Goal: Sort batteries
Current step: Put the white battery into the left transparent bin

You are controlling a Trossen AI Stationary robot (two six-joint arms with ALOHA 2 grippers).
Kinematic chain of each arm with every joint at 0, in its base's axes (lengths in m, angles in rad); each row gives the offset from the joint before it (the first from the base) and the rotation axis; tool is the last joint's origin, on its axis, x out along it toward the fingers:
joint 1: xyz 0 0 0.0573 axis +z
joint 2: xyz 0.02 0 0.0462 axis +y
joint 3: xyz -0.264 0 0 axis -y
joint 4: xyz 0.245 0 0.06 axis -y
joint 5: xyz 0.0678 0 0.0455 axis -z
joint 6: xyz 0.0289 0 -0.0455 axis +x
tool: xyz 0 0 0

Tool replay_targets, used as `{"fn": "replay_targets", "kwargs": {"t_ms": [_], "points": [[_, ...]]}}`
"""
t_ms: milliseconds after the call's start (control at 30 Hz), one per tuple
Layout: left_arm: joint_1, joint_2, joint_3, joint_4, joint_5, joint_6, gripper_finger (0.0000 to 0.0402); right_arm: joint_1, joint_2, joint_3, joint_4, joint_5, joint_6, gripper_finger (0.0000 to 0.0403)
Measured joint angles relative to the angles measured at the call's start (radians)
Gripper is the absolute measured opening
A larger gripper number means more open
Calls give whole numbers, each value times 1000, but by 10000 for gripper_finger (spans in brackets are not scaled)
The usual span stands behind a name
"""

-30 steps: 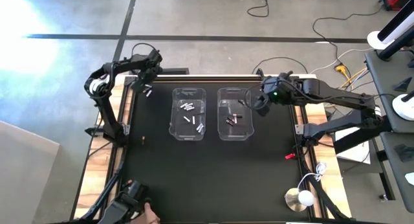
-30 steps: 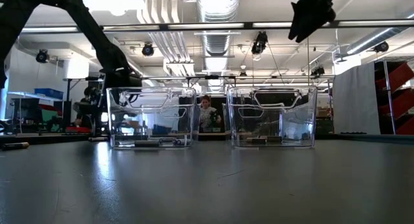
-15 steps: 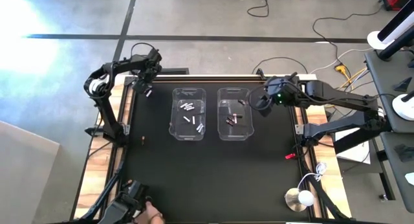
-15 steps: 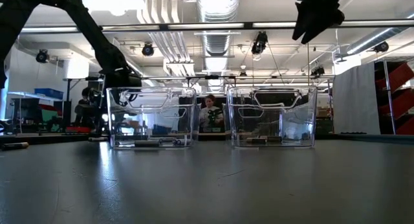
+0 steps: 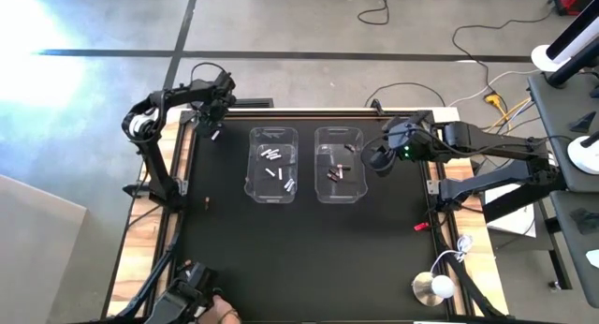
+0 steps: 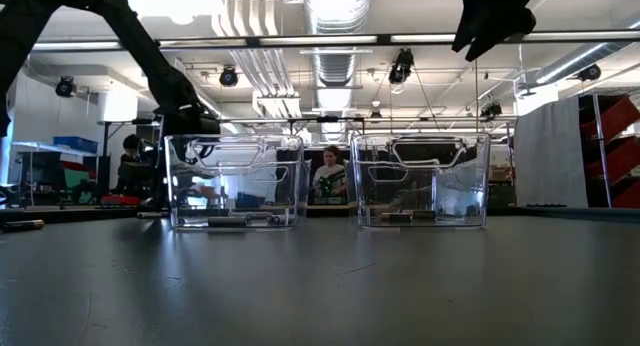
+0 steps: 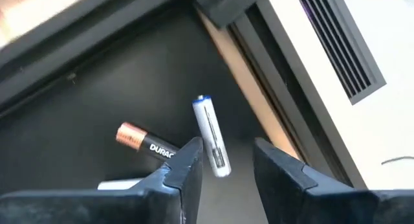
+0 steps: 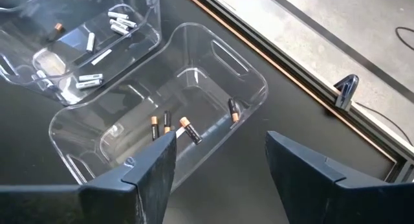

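At the table's far left corner my left gripper (image 5: 213, 127) points down, open, over three batteries lying on the black mat. One is a white cell (image 7: 210, 136), another a dark cell with a copper end (image 7: 143, 142), and the third, also white, is partly hidden by a finger. The first white cell's near end lies between the fingers, close against one of them. My right gripper (image 5: 374, 158) hangs open and holds nothing, high beside the right clear bin (image 5: 339, 165). That bin holds dark copper-ended cells (image 8: 189, 130). The left clear bin (image 5: 272, 163) holds white cells (image 8: 119, 20). My left gripper's fingers come from above and stand on either side of the white cell's near end (image 7: 220, 167). One fingertip (image 7: 191, 160) is right against it; whether it touches I cannot tell. The other fingertip stands apart. The cell lies flat on the mat.
The two bins stand side by side at the mat's far middle. A red clip (image 5: 419, 226) and a white round thing (image 5: 432, 287) lie near the right edge. A person's hand (image 5: 221, 315) shows at the near edge. The mat's near half is open room.
My right gripper has swung a little away from the right bin toward the table's right edge and has rolled somewhat about its own axis.
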Motion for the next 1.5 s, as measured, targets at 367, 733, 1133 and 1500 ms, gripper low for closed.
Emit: {"fn": "replay_targets", "kwargs": {"t_ms": [367,733,1133,1500], "points": [[-12,0,-19,-100,-13,-97,115,0,0,0,-10,0,15,221],[-24,-2,-21,-97,-8,-52,114,5,0,0,-10,0,16,221],[-36,-2,-25,-128,-36,25,114,5,0,0,-43,0,18,221],[-65,0,-43,-93,-182,34,114,15,0,0,-67,0,42,219]]}}
